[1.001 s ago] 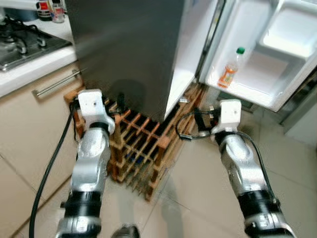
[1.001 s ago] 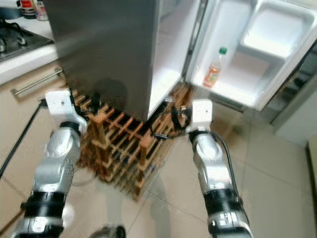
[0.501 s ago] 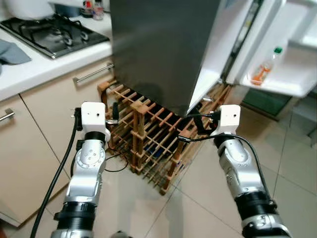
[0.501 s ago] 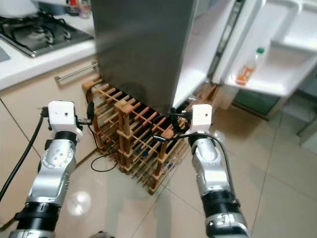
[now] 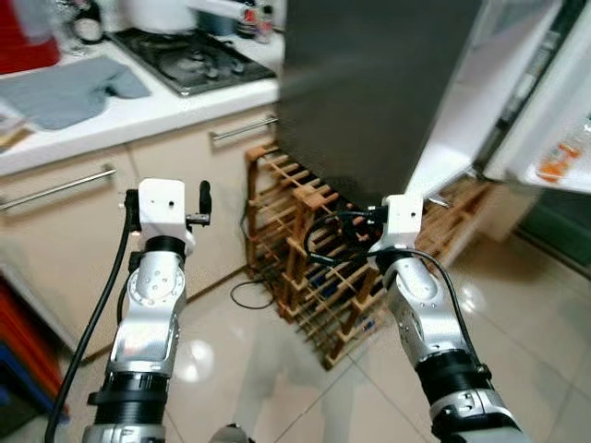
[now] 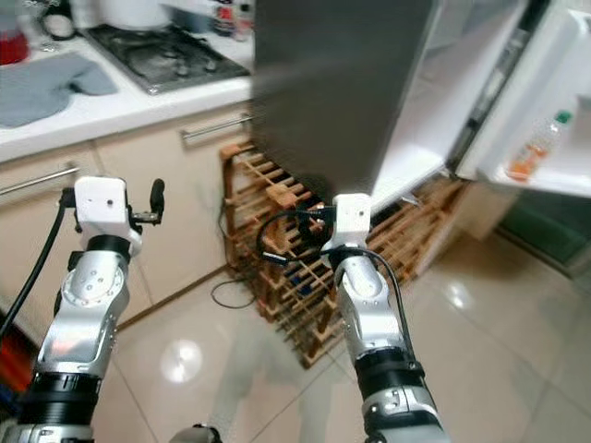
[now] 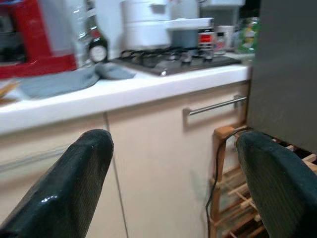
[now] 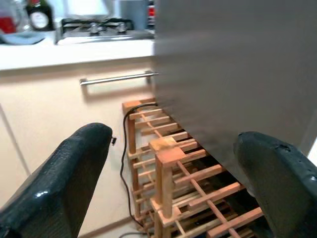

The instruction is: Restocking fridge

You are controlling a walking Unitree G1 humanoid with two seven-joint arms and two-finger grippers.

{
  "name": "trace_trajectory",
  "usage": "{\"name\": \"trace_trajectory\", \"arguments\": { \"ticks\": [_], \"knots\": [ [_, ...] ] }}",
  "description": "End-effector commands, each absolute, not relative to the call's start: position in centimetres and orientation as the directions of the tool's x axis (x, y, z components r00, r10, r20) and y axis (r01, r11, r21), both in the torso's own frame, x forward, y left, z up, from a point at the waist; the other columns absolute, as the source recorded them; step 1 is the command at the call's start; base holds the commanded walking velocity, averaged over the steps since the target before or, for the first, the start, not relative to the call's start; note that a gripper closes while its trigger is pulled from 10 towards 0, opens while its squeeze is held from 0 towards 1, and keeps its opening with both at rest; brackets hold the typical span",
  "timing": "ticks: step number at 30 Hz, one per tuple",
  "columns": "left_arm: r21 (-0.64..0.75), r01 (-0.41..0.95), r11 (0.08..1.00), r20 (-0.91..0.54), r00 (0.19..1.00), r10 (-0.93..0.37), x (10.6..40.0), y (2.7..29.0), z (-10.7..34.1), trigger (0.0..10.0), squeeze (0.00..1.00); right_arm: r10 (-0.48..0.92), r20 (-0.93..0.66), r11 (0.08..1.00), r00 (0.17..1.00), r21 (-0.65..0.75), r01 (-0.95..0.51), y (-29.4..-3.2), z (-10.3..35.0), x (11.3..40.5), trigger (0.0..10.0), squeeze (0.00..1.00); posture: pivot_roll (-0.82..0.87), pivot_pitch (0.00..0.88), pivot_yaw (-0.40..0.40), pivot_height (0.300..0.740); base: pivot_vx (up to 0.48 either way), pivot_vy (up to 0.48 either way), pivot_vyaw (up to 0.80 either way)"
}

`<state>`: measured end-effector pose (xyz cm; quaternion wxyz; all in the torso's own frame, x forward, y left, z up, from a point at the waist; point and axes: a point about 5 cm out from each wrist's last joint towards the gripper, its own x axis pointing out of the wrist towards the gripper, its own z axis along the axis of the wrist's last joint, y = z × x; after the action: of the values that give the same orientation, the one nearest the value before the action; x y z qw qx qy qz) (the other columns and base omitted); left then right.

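A: Since the head camera has swung left over the last second, what occupies the scene now?

B: The fridge (image 5: pixel 369 83) has shifted from centre to the right, its open door (image 6: pixel 554 101) at the far right edge. A bottle (image 6: pixel 534 152) with an orange label stands in the door shelf. The table (image 5: pixel 138 106) with the hob (image 5: pixel 199 60) and a grey cloth (image 5: pixel 69 92) has come into view at far left. The wooden rack (image 5: pixel 314 249) sits on the floor under the fridge.

A: State of the fingers?

B: The left gripper (image 7: pixel 173 188) is spread wide and empty, facing the cabinet front. The right gripper (image 8: pixel 173 183) is likewise spread and empty, facing the rack.

A: Implication for the task?

B: The robot appears to be turning away from the fridge toward the table, probably to fetch the next item. No item is held, so a pickup is the likely next step.
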<state>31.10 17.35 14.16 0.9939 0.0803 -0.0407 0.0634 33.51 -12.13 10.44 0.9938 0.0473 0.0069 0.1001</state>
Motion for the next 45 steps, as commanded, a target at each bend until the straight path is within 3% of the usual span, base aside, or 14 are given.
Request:
{"name": "trace_trajectory", "arguments": {
  "ticks": [1, 17, 26, 31, 40, 45],
  "knots": [
    [0.139, -0.131, 0.982, 0.087, 0.989, 0.12, 31.4, 16.9, 14.3, 10.0, 0.0, 0.175, 0.004, 0.98, 0.984, 0.098, -0.175, -12.9, 10.6, 33.7, 10.0, 1.0, 0.04, 0.0, -0.073, 0.74, 0.0, 0.0, 0.49],
    [0.161, -0.098, 0.982, 0.097, 0.992, 0.083, 32.6, 16.8, 15.2, 10.0, 0.0, 0.185, 0.021, 0.974, 0.983, 0.129, -0.186, -12.1, 10.5, 33.7, 10.0, 1.0, 0.05, 0.0, -0.038, 0.74, 0.0, 0.0, 0.48],
    [0.159, -0.105, 0.982, 0.047, 0.994, 0.099, 31.0, 18.5, 13.6, 10.0, 0.0, 0.172, 0.042, 0.978, 0.984, 0.115, -0.175, -13.4, 10.6, 33.2, 10.0, 1.0, 0.04, 0.0, -0.053, 0.74, 0.0, 0.0, 0.47],
    [0.129, -0.101, 0.986, 0.07, 0.993, 0.093, 31.0, 17.9, 14.1, 10.0, 0.0, 0.188, 0.033, 0.974, 0.982, 0.122, -0.191, -12.8, 10.6, 33.4, 10.0, 1.0, 0.04, 0.0, -0.058, 0.74, 0.0, 0.0, 0.28],
    [0.139, -0.117, 0.983, 0.114, 0.988, 0.102, 31.5, 17.8, 15.2, 10.0, 0.0, 0.194, 0.049, 0.973, 0.98, 0.114, -0.199, -12.0, 11.0, 33.7, 10.0, 1.0, 0.04, 0.0, -0.053, 0.74, 0.0, 0.465, 0.07],
    [0.152, -0.123, 0.981, 0.111, 0.988, 0.107, 31.7, 17.5, 15.3, 10.0, 0.0, 0.205, 0.05, 0.97, 0.977, 0.121, -0.21, -12.0, 10.9, 33.5, 10.0, 1.0, 0.05, 0.0, -0.054, 0.74, 0.0, 0.0, 0.61]
  ]
}}
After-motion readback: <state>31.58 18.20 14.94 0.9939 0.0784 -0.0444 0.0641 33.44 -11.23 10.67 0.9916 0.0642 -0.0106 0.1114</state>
